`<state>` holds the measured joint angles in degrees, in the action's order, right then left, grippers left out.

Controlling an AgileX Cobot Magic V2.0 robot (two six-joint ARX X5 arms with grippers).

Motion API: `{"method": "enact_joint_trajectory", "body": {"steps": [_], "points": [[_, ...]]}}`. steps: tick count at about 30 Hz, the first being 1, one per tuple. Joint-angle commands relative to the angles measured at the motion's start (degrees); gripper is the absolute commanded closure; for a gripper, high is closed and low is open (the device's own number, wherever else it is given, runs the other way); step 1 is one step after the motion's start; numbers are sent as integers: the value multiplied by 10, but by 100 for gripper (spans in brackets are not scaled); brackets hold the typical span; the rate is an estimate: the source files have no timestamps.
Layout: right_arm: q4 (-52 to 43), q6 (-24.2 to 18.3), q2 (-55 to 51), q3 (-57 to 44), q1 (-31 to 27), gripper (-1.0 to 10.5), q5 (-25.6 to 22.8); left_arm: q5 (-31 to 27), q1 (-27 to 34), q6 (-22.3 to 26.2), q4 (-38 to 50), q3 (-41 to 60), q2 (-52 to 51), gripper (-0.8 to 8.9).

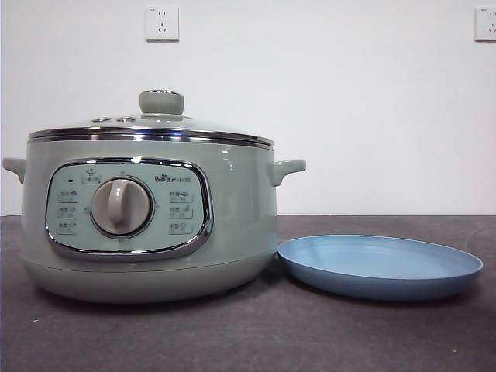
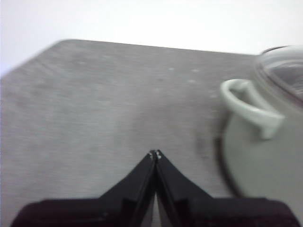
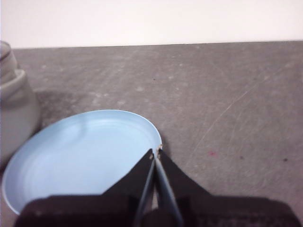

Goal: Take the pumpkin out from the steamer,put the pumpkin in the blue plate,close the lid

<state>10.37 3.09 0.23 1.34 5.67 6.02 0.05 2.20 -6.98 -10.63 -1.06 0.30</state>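
The blue plate (image 1: 380,267) is seen nearest in the front view, lying flat on the dark grey table (image 1: 248,341) with nothing on it, just beside the steamer (image 1: 151,225) and almost touching its base. The steamer stands upright on the table, its dial and control panel turned toward the front camera. The lid (image 1: 155,128) is seated on the chrome rim, its green knob on top. The pumpkin cannot be seen in any view; whether it sits inside the steamer cannot be told through the lid.

In the left wrist view, the left gripper (image 2: 155,153) is held above bare table with its jaws pressed together and nothing between them; one side handle (image 2: 251,106) of the steamer is seen nearby. In the right wrist view, the right gripper (image 3: 156,151) is likewise clenched on nothing, its tip over the plate's rim.

Two white wall sockets (image 1: 162,23) are seen on the wall behind.
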Motion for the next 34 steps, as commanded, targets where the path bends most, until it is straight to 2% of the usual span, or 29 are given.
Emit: {"method": "enact_joint_trajectory", "body": {"steps": [1,3,5,6,10,14,22,29,34], "points": [[-5,161,-1,-9,0,946,0,56,1,-106,3,9,-1,817],[-5,240,-1,-9,0,946,0,107,1,-150,7,9,-1,817],[-5,274,-1,-9,0,946,-1,142,1,-159,9,9,-1,817],[-5,277,-1,-9,0,946,-2,153,1,-159,13,9,-1,817],[-5,276,-1,-9,0,946,2,174,1,-159,20,8,-1,818],[-2,277,-1,1,0,951,31,183,1,-160,12,-9,-1,821],[35,276,36,85,0,957,30,161,1,-158,-49,-104,0,822],[50,229,122,181,0,956,30,154,1,-146,-75,-177,66,822],[73,179,202,259,0,954,31,170,1,-92,-78,-238,161,822]]}}
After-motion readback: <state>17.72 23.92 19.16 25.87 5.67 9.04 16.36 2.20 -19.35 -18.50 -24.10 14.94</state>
